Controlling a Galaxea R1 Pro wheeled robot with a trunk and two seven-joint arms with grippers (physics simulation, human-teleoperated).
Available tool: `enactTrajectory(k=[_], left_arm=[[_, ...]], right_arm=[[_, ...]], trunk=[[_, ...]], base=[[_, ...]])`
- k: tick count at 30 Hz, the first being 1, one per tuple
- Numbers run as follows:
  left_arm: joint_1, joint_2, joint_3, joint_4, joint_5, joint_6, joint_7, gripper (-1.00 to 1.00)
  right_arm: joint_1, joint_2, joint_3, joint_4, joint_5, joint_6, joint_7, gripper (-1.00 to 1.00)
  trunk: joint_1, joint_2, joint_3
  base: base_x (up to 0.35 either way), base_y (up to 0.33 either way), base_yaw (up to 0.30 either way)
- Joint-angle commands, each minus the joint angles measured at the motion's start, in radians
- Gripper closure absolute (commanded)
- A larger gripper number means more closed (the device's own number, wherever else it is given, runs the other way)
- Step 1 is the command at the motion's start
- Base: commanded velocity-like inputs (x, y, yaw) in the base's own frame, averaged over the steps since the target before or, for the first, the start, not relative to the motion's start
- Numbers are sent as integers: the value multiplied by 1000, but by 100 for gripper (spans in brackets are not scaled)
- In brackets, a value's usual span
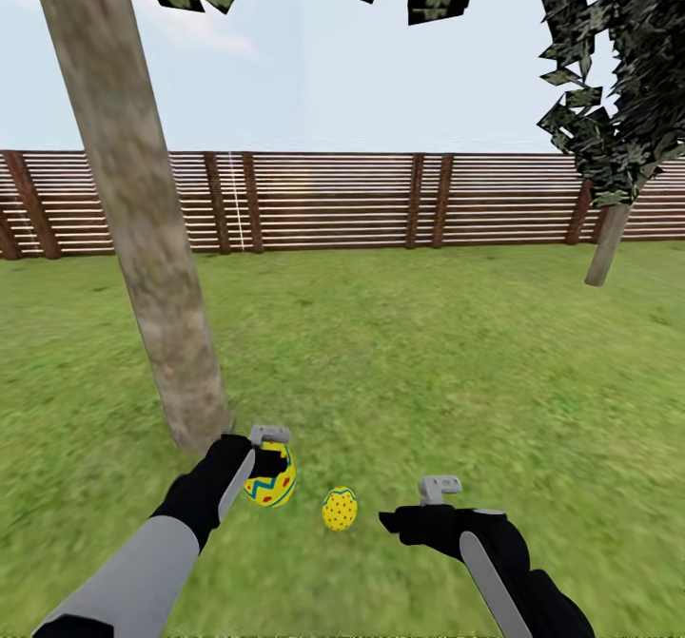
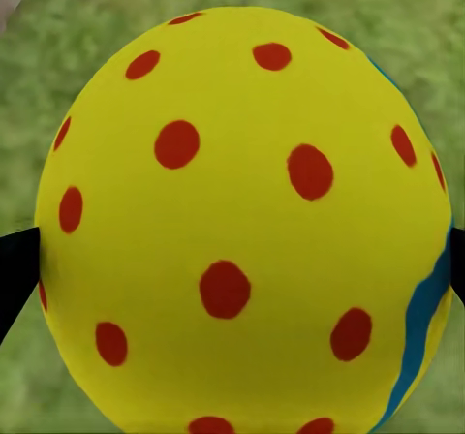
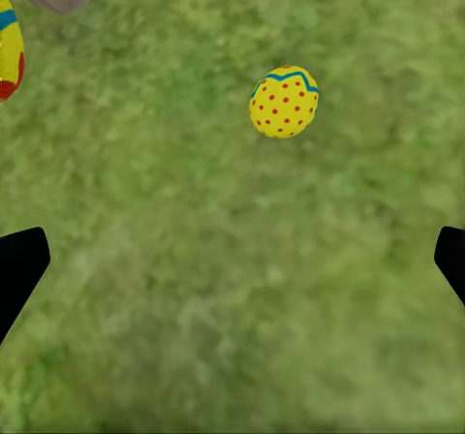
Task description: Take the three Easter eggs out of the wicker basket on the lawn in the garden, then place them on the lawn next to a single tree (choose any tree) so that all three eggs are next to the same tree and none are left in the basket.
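Left gripper [image 1: 269, 462] clenched on an egg [image 1: 271, 479], held low just beside the trunk base [image 1: 195, 419]. Left wrist view: that egg [image 2: 242, 221] close up, dark fingertip [image 2: 15, 269] pressed against each side, grass behind. Looks carried, not yet on the ground; can't tell the gap to the grass from here.

Second egg [image 1: 340, 509] lying on the lawn [image 1: 428, 362], between the two grippers, near the tree [image 1: 133, 201]. Likely put there to sit by the same trunk. Also seen from the right wrist [image 3: 284, 102], alone on grass, well clear of the fingers.

Right gripper [image 1: 411, 516] released, nothing in it: fingertips [image 3: 19, 264] spread wide at the frame edges, only grass between. Hovering just beside the second egg, probably spare while the left does its drop.

Third egg and basket: not visible here.

Judgement: mid-task, one egg down by the tree, one about to go down. Next move wants a low release close to the trunk so the egg doesn't roll off. Risk: dropping from height, or knocking the placed egg when pulling the arm out.

Fence [image 1: 333, 201] well behind; another tree [image 1: 609, 239] far right, not the one in use.
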Motion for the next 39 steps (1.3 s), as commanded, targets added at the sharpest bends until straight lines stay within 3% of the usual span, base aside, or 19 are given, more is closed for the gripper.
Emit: enactTrajectory(k=[1, 5, 12, 21, 28, 39], left_arm=[[-1, 0, -3, 4, 8, -3, 7, 100], [-1, 0, -4, 12, 7, -24, 7, 100], [-1, 0, -4, 13, 7, -32, 7, 100], [-1, 0, -4, 13, 7, -30, 13, 100], [-1, 0, -4, 13, 7, -30, 13, 100], [-1, 0, -3, 12, 9, -32, 11, 100]], right_arm=[[-1, -1, 2, -1, -11, 2, -10, -100], [-1, -1, 2, -1, -11, 1, -10, -100], [-1, -1, 2, -1, -11, 1, -10, -100], [-1, -1, 4, -1, -11, -2, -10, -100], [-1, -1, 4, -1, -11, -3, -10, -100], [-1, -1, 4, -1, -11, -5, -10, -100]], trunk=[[4, -8, -6], [19, -36, -25], [19, -36, -36], [19, -36, -50], [19, -36, -53], [19, -36, -53]], base=[[0, 0, 0], [0, 0, 0], [27, 0, 0], [302, 0, 0], [311, 0, 0], [29, 0, 0]])
